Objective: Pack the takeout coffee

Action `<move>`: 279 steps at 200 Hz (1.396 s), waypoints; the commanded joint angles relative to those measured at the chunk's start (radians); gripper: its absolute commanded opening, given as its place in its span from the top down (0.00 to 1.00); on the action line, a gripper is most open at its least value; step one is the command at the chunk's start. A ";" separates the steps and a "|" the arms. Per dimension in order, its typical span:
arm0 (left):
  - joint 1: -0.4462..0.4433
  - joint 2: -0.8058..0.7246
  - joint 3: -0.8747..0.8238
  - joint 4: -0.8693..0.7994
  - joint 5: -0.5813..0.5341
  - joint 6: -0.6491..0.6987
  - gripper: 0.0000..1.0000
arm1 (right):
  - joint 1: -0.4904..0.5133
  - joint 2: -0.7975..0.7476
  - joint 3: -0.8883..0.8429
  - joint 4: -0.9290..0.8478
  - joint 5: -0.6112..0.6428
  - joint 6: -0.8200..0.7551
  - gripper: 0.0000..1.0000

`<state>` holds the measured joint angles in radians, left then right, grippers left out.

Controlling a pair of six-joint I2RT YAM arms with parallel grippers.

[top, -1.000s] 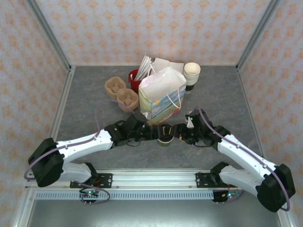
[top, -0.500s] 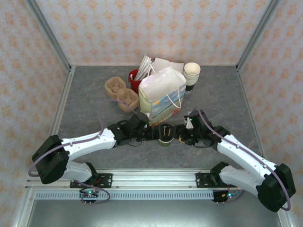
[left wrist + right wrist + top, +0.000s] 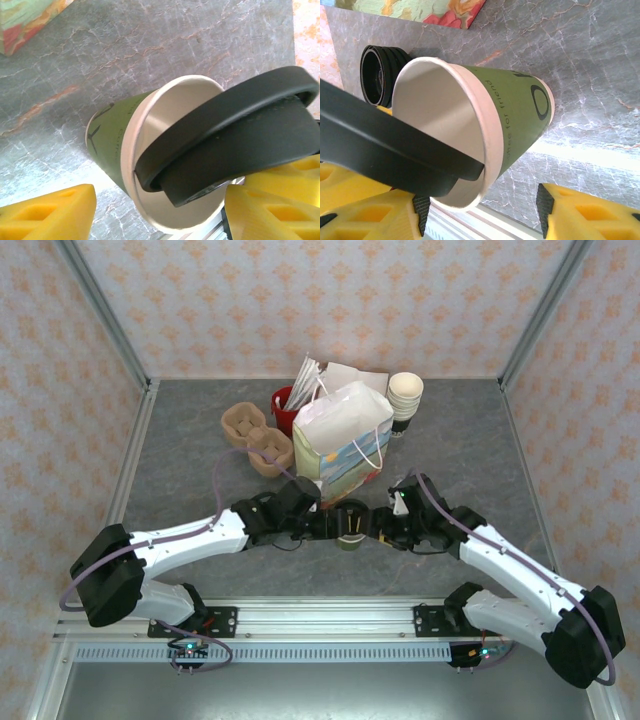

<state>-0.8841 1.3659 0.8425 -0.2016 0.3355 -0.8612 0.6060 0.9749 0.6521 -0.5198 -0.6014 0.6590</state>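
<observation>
The left end effector has barely moved; it and the right end effector are both spread around the takeout coffee, standing on the counter just before the paper bag, black lid askew.

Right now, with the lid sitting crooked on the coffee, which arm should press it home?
Right, narrowly. The lid is tilted, its lifted side crossing just above a finger of the right gripper. The left gripper is open around the cup, better for steadying.
</observation>
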 commanded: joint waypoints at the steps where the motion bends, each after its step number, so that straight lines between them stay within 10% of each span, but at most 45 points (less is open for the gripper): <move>1: -0.004 -0.023 0.018 -0.039 -0.018 0.026 0.30 | 0.005 -0.015 0.054 -0.036 0.027 -0.028 0.39; 279: -0.003 -0.027 0.053 -0.050 -0.015 0.039 0.30 | -0.043 0.166 0.228 0.141 0.176 -0.160 0.40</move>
<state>-0.8841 1.3548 0.8589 -0.2249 0.3321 -0.8383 0.5682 1.1229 0.8371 -0.4469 -0.4221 0.5457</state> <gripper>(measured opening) 0.705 0.610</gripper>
